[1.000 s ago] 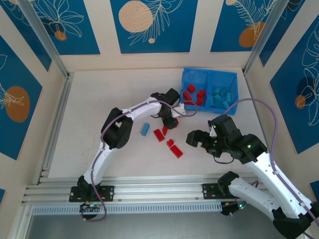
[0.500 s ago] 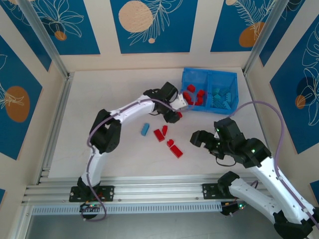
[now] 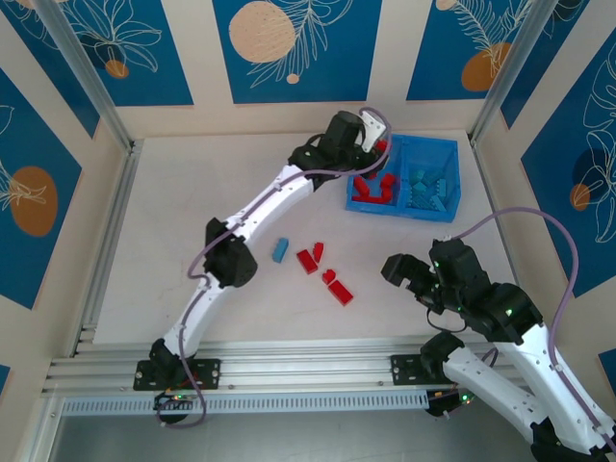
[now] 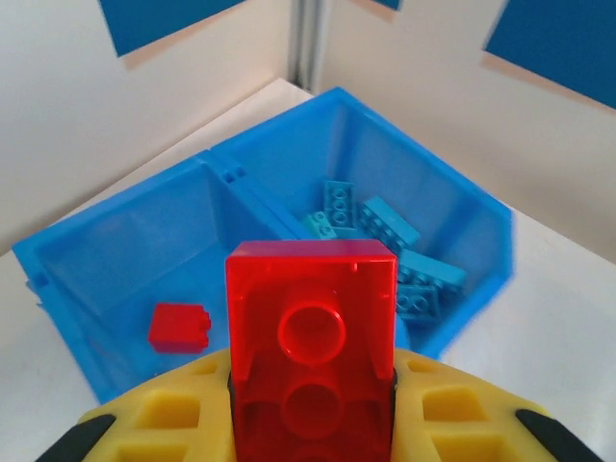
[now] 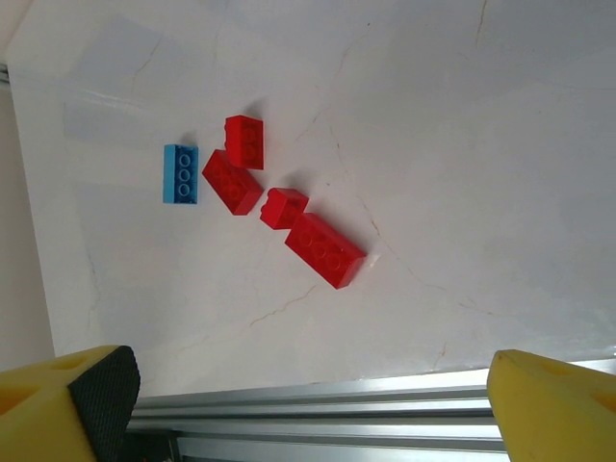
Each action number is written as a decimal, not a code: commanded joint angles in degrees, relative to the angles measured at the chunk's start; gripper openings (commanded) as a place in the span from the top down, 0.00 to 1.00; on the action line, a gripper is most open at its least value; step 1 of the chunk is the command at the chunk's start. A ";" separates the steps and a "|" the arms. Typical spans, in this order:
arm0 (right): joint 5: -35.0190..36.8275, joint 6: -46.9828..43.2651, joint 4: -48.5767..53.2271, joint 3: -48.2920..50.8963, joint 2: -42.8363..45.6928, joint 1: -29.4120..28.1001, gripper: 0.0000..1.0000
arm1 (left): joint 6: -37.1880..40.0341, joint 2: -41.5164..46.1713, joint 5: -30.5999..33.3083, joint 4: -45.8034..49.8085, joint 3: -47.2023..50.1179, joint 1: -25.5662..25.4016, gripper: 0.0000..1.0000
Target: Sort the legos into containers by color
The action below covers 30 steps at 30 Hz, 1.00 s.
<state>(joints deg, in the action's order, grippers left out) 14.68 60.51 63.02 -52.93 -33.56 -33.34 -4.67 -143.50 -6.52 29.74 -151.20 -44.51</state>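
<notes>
My left gripper (image 3: 370, 135) hangs over the far edge of the blue bin (image 3: 449, 179) and is shut on a red lego (image 4: 311, 332), which stands upright between the yellow fingers (image 4: 164, 416). The bin's left container holds red legos (image 3: 372, 189) and its right container holds teal legos (image 3: 428, 185). Several red legos lie in the left container below my left gripper (image 4: 311, 395). Several red legos (image 3: 325, 272) and one blue lego (image 3: 280, 250) lie loose mid-table. My right gripper (image 3: 408, 273) is open, right of them, with nothing between its fingers.
The loose blue lego (image 5: 181, 173) and red legos (image 5: 325, 249) lie ahead of my right gripper (image 5: 308, 423). An aluminium rail (image 5: 318, 399) runs along the near table edge. Patterned walls close in the table's back and sides.
The left arm has swung from the loose pile up to the bin, carrying the red lego. The right arm has drawn back a little toward the near right.
</notes>
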 commanded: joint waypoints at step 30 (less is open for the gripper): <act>-1.30 -7.08 -0.85 1.37 -2.78 -0.65 0.06 | 0.87 33.89 -7.00 -21.55 38.98 -1.99 0.45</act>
<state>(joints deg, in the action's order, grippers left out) 14.70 58.39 64.60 -52.66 -33.71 -33.41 -8.86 -121.73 -9.04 19.22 -124.92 -45.67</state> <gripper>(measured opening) 0.941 0.551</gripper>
